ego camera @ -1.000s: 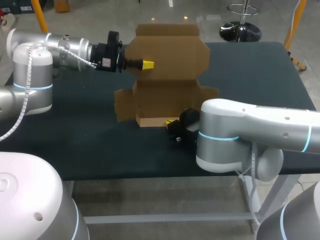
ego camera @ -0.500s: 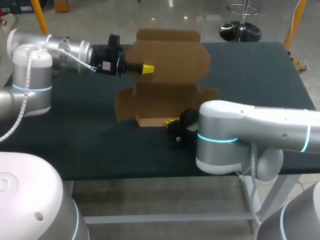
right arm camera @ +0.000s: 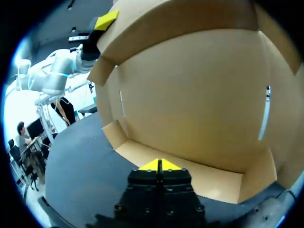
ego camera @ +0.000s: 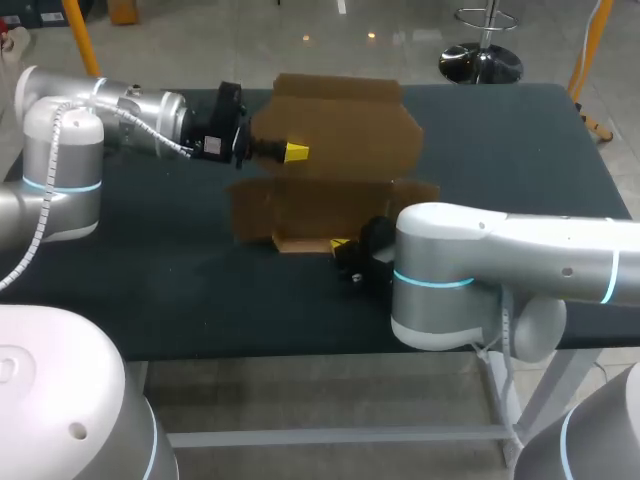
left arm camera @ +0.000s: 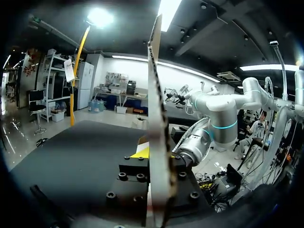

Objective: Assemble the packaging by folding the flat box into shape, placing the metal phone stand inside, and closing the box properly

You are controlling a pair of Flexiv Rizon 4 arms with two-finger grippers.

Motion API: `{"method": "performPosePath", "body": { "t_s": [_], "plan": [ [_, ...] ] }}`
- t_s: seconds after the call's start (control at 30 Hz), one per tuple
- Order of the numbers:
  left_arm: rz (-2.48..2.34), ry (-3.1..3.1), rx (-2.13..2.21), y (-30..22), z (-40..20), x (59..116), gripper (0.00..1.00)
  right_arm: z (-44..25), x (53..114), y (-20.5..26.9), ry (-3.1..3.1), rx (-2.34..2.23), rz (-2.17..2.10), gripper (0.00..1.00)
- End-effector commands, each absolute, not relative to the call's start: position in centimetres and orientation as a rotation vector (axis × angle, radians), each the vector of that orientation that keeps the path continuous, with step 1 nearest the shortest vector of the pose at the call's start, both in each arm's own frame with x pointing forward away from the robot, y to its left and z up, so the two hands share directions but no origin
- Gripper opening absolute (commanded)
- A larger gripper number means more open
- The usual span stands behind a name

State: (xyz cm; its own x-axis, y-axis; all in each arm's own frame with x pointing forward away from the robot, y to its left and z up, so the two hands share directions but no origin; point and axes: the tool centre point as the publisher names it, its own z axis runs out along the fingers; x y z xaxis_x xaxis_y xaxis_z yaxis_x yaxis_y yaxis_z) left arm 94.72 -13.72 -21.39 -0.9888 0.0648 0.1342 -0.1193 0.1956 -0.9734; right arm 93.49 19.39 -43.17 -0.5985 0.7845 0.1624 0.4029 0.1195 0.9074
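Up at my left gripper (ego camera: 293,152), pinching the lid flap (ego camera: 350,125): I'd fold slowly; my right gripper (ego camera: 343,244), tips pressed together, should brace the box (ego camera: 320,205).

Dark matte work table (ego camera: 540,140)

Even overhead light falls on the dark tabletop (ego camera: 150,270); soft highlights gleam on the right arm (ego camera: 520,250), and the lower panel of the cardboard box (ego camera: 350,150) sits shaded.
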Motion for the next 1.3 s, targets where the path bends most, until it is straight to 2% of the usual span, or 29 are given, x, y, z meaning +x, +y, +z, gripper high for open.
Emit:
{"method": "performPosePath", "body": {
  "t_s": [0.03, 1.3],
  "plan": [
    [1.906, -2.316, 0.046, -13.8, -22.1, 94.2, 0.00, -44.2, 93.9, 19.7, 2.044, 1.156, 1.472, 0.00],
    [1.978, -2.285, -0.023, -14.1, -23.7, 92.4, 0.00, -44.2, 93.9, 19.7, 2.044, 1.156, 1.472, 0.00]
  ]
}}
